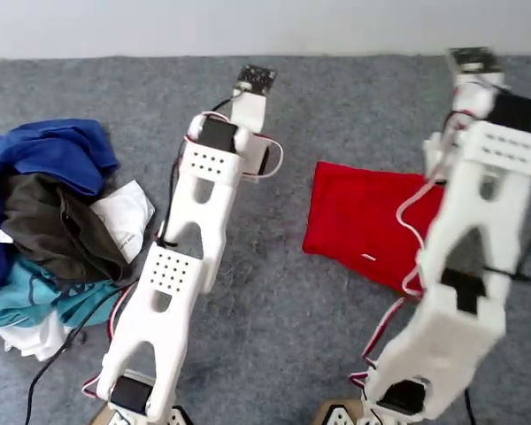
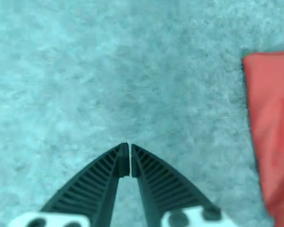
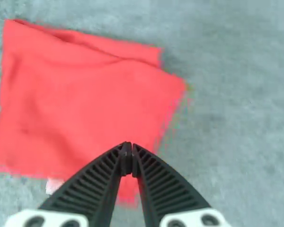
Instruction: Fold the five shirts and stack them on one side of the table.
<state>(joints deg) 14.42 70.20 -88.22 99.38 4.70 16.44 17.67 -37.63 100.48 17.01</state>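
A folded red shirt (image 1: pixel 363 217) lies flat on the grey carpeted table right of centre. It shows in the right wrist view as a red shirt (image 3: pixel 80 99), with my right gripper (image 3: pixel 126 156) shut and empty above its near edge. At the table's left lies a heap of unfolded shirts (image 1: pixel 44 221): blue, dark brown, teal and white. My left gripper (image 2: pixel 125 158) is shut and empty over bare carpet, and the red shirt's edge (image 2: pixel 272 123) lies off to one side. The left arm (image 1: pixel 199 221) stands between the heap and the red shirt.
The right arm (image 1: pixel 469 266) reaches over the red shirt's right part and hides it. Grey carpet (image 1: pixel 274 310) covers the table. Cables run along both arms and beside the heap.
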